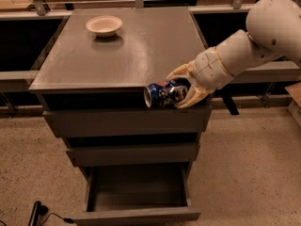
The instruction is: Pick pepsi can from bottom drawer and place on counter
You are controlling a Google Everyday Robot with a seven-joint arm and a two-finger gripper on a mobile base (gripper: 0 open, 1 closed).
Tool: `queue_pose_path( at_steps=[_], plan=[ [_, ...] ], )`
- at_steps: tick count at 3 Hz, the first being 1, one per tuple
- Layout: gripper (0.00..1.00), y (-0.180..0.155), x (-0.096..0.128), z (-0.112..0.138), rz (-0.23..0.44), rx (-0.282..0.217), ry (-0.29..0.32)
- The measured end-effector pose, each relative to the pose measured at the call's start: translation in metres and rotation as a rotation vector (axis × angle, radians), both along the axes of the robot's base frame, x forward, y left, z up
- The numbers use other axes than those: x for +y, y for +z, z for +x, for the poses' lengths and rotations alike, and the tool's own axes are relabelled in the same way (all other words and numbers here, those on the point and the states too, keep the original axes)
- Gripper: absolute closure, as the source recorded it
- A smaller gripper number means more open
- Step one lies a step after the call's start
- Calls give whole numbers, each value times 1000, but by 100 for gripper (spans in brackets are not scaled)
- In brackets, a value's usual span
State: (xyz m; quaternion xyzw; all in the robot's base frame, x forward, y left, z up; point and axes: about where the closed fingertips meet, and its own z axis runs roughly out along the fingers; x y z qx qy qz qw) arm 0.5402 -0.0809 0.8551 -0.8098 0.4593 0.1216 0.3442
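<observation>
My gripper (181,89) is shut on the pepsi can (162,94), a blue can with white and red marks, held on its side with a silver end facing left. It hangs at the front edge of the counter (127,51), just at the level of the grey-brown top, over its right front part. My white arm (244,41) reaches in from the upper right. The bottom drawer (136,197) stands pulled open below, and its inside looks empty.
A shallow cream bowl (104,25) sits at the back left of the counter. Two shallower drawers (127,138) are above the open one. Light wooden tabletops with metal legs run along the back. A black cable (40,211) lies on the floor at lower left.
</observation>
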Motion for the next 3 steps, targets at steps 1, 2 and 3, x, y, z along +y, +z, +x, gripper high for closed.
queue_pose_path(
  at_steps=[1,2,3],
  plan=[
    [100,27,11,47,-51,35,-68],
    [100,37,26,104,-63,149,-181],
    [100,33,37,138,9,237,-231]
  ],
)
